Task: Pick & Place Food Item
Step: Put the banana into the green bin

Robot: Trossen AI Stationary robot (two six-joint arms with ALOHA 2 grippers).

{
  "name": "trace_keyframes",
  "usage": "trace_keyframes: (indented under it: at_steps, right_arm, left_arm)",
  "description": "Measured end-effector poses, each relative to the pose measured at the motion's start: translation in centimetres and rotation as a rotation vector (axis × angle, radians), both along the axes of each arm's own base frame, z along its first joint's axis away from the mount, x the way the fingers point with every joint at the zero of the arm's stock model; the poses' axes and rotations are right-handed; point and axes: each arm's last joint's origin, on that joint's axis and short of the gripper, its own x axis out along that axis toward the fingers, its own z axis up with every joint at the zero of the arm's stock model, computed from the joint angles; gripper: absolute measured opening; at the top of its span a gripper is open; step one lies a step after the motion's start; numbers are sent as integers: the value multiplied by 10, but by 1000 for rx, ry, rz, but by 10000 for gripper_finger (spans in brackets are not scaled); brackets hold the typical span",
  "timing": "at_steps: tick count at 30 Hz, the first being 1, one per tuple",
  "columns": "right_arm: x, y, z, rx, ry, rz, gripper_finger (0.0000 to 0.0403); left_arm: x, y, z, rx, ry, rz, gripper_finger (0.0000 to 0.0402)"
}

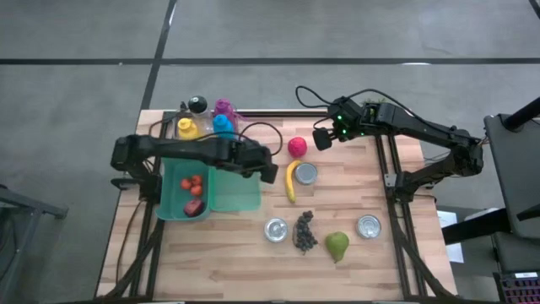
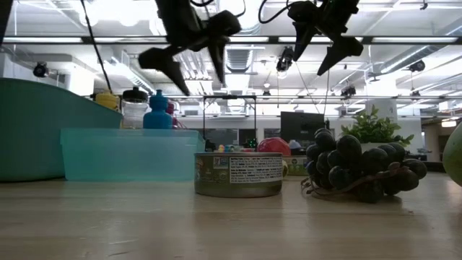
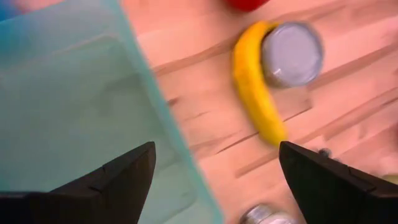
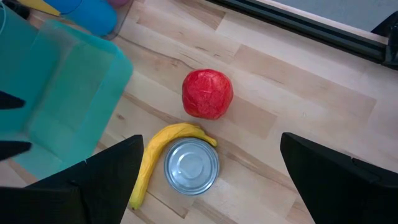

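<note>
My left gripper point(image 1: 268, 171) hangs released, jaws wide, just left of the banana point(image 1: 290, 181). Banana lies on the table, curved against the tin can point(image 1: 305, 173). My right gripper point(image 1: 323, 139) hovers released up-right of the banana, beside the red fruit point(image 1: 297, 147).

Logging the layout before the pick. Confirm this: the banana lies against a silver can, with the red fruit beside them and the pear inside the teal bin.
One thing is wrong: the pear is not in the teal bin; the high view shows it on the table beside the grapes. The banana does lie against the silver can, with the red fruit nearby.
</note>
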Motion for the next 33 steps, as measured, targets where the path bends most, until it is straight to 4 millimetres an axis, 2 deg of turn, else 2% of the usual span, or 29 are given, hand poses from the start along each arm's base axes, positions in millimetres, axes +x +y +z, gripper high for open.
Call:
trace_keyframes:
  at_steps: [5, 22, 33]
  right_arm:
    - [0, 0, 0, 0, 0, 0, 378]
    - [0, 0, 0, 0, 0, 0, 378]
    - [0, 0, 0, 0, 0, 0, 378]
  left_arm:
    - [15, 1, -2, 15, -96, 17, 346]
    - [36, -3, -13, 99, -198, -40, 346]
    - [57, -2, -49, 72, -177, 22, 346]
